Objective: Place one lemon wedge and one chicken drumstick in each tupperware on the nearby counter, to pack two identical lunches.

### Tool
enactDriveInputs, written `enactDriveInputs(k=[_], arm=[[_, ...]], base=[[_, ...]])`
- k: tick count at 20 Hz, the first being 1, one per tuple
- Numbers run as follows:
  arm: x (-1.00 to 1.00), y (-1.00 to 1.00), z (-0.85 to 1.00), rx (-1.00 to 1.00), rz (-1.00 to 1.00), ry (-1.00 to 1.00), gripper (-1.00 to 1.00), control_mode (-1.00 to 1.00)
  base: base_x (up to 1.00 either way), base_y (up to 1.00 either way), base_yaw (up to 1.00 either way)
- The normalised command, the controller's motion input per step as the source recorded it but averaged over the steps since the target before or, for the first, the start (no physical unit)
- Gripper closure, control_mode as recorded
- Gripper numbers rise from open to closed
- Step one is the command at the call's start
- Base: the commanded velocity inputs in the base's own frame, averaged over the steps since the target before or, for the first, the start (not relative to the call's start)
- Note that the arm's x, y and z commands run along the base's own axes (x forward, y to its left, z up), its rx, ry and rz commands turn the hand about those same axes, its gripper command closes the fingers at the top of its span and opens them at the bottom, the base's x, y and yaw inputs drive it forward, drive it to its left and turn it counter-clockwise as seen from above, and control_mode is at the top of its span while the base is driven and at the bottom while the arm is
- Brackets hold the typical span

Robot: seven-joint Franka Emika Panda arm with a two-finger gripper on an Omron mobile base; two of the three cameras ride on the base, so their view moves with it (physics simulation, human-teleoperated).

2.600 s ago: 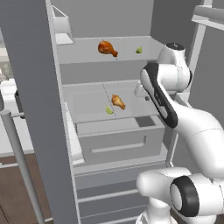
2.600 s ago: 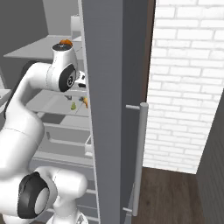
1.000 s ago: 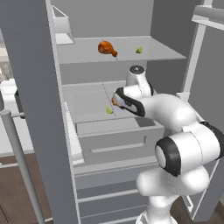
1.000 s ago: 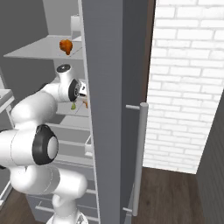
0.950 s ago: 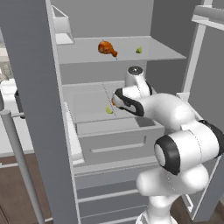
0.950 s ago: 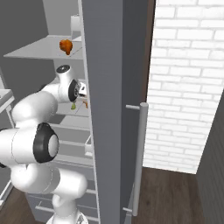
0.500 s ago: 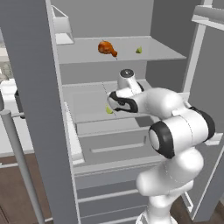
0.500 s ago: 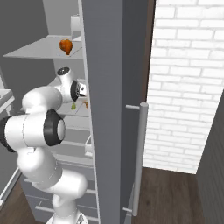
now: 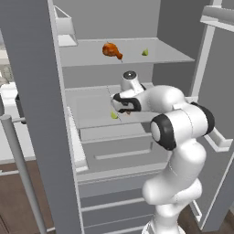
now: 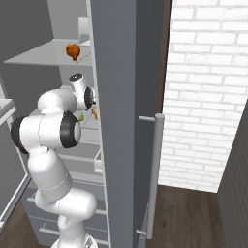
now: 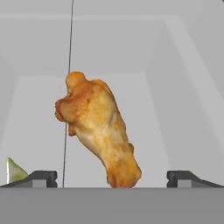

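Note:
My gripper [image 11: 112, 177] is open inside the fridge, low over the middle shelf [image 9: 89, 107]. A golden-orange chicken drumstick [image 11: 98, 127] lies on that shelf with its bone tip between my two fingertips [image 11: 41, 176], thick end farther in. A small lemon wedge [image 11: 14, 170] lies just outside one fingertip. From the base, the hand [image 9: 122, 106] covers most of that drumstick, with the lemon wedge [image 9: 114, 115] beside it. On the upper shelf rest a darker chicken drumstick [image 9: 111, 50] and another lemon wedge [image 9: 145, 52]. The tupperware is out of view.
The open fridge door [image 9: 41, 100] with its bar handle [image 9: 18, 169] stands close on the left. A second tall door [image 10: 116, 121] with a handle [image 10: 154, 169] blocks the right side, next to a brick wall [image 10: 208, 97]. Drawers [image 9: 119, 141] sit under the middle shelf.
The arm has come down from beside the upper shelf and pushed the hand leftward into the middle shelf, up to the golden drumstick. The jaws stayed open.

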Motion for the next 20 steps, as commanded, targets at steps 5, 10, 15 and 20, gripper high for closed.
enactDriveInputs(k=[5, 10, 15, 20], arm=[[0.21, 0.00, -0.37, -0.06, 0.00, 0.03, -1.00, -1.00], [0.17, 0.00, -0.46, -0.08, 0.00, 0.05, -1.00, -1.00], [0.33, 0.00, -0.30, -0.03, 0.00, 0.01, -1.00, -1.00], [0.07, 0.00, -0.01, 0.00, 0.00, 0.01, 1.00, -1.00]], base=[[0.00, 0.00, 0.00], [0.00, 0.00, 0.00], [0.00, 0.00, 0.00], [0.00, 0.00, 0.00]])
